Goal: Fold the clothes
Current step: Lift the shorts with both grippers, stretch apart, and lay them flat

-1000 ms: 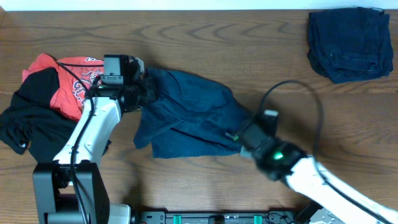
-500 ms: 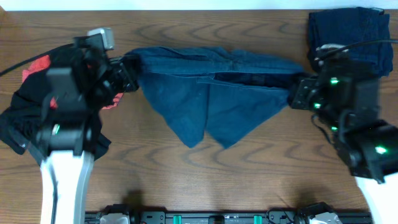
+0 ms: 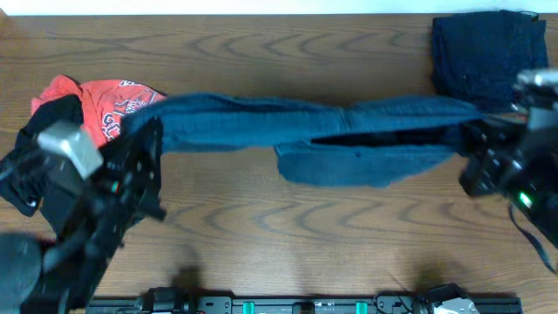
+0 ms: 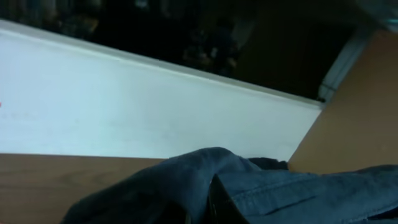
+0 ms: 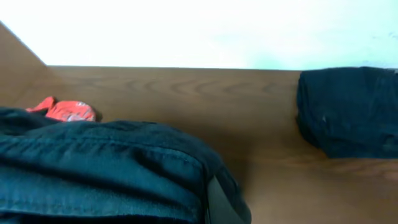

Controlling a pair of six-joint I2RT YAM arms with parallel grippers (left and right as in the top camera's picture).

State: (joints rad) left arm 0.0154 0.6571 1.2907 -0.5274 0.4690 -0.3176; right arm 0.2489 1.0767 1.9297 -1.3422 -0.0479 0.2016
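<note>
The left tool is clamped tight on one end of the denim shorts. The right tool is pinched shut on the other end, so the shorts run as a long stretched band between them over the bench, with a loose flap sagging under the middle. By the left arm lie a red T-shirt and a black garment, touching each other. In the far right corner sits a folded pile of navy denim, near the right tool.
</note>
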